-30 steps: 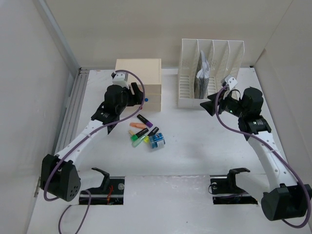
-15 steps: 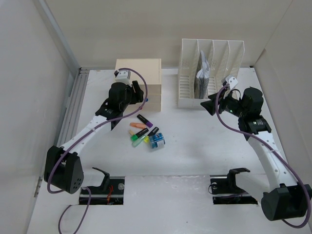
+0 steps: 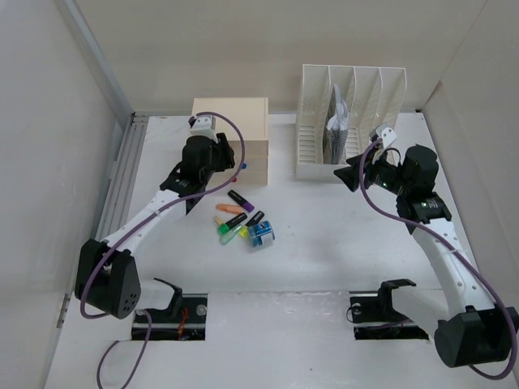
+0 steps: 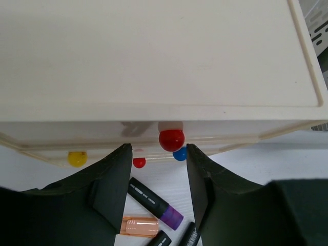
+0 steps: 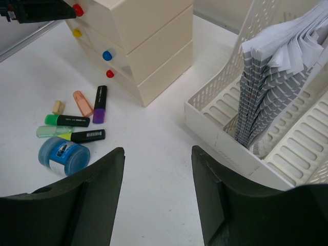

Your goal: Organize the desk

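Observation:
On the white desk [image 3: 324,243] a beige drawer box [image 3: 231,121] stands at the back left. My left gripper [image 3: 229,156] hangs at its front face. In the left wrist view it [image 4: 156,151] is open, its tips flanking the top drawer's red knob [image 4: 171,139] without touching it. Below lie a purple-tipped highlighter [image 4: 154,202] and an orange cap [image 4: 139,226]. My right gripper [image 3: 350,174] hovers open and empty before the white file rack [image 3: 349,121]; the right wrist view shows bare desk between its [image 5: 158,154] jaws.
Several highlighters [image 3: 235,215] and a blue round container [image 3: 261,233] lie in front of the box. Papers [image 5: 277,77] stand in one rack slot. A grey rail [image 3: 122,178] runs along the left edge. White walls close three sides. Black hooks [image 3: 170,296] sit near the arm bases.
My left gripper has shifted slightly at the drawer box front and its jaws have narrowed. The right arm has stayed in place.

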